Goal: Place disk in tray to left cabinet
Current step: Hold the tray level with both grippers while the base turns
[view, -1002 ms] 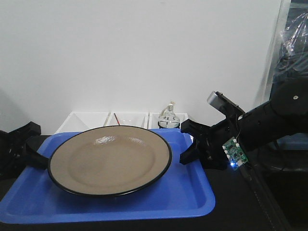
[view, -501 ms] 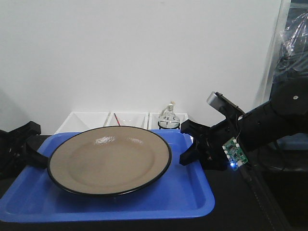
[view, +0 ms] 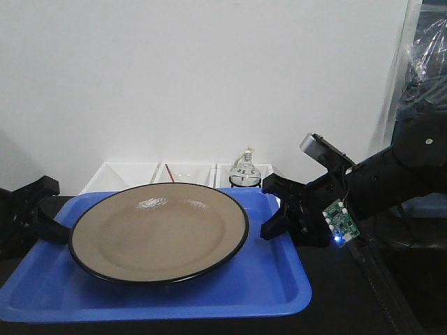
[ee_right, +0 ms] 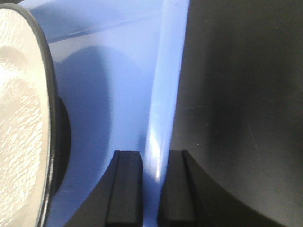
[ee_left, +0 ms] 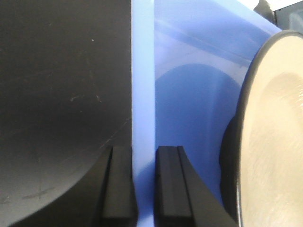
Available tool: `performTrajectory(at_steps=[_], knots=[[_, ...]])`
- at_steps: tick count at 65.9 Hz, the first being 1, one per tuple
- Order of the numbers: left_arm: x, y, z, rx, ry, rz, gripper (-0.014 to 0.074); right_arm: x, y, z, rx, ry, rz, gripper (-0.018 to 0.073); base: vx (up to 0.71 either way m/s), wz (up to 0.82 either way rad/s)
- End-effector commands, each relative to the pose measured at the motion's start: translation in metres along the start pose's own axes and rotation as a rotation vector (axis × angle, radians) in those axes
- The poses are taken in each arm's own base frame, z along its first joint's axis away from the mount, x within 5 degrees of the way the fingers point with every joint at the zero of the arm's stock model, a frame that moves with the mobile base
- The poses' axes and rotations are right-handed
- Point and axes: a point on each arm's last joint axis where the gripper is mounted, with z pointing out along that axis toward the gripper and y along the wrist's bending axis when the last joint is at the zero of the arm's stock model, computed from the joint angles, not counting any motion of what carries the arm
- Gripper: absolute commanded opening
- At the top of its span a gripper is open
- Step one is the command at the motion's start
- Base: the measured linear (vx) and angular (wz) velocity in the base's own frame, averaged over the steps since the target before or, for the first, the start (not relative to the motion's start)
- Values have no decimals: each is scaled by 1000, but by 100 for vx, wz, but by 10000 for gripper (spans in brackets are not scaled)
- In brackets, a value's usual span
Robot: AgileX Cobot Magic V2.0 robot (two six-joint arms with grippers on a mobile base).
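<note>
The tan disk (view: 159,230) with its black rim lies in the blue tray (view: 279,279), which my grippers hold up above the black table. My left gripper (view: 50,209) is at the tray's left edge and my right gripper (view: 267,207) at its right edge. In the left wrist view the jaws (ee_left: 143,189) are shut on the tray's pale rim (ee_left: 142,94), with the disk (ee_left: 274,142) to the right. The right wrist view shows the same hold: jaws (ee_right: 150,189) either side of the rim (ee_right: 163,94), the disk (ee_right: 21,118) to the left. The cabinet is out of view.
Small white open bins (view: 126,171) stand against the wall behind the tray. A glass flask (view: 244,173) sits in the right one, close to my right gripper. Black tabletop (view: 335,300) shows to the right. Something wrapped in plastic (view: 426,49) is at the far right.
Nothing has visibly changed. Tray and disk stay where they were.
</note>
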Motion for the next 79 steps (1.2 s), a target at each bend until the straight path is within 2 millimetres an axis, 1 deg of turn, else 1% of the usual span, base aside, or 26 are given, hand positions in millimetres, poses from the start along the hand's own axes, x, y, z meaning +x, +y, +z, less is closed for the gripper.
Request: performTrajectory(at_steps=[1,39,79], knots=[[6,-43,-18,244,-17,-45,-1,3,48,-28,-252,-59,40,-4,0,0],[6,-43,-18,244,-18,-45,-1,3,48,-28,-252,-57,39,-4,-2,3],[6,-43,-18,244,-18,-45,-1,3,48,-28,-252,-57,39,-4,-14,10]])
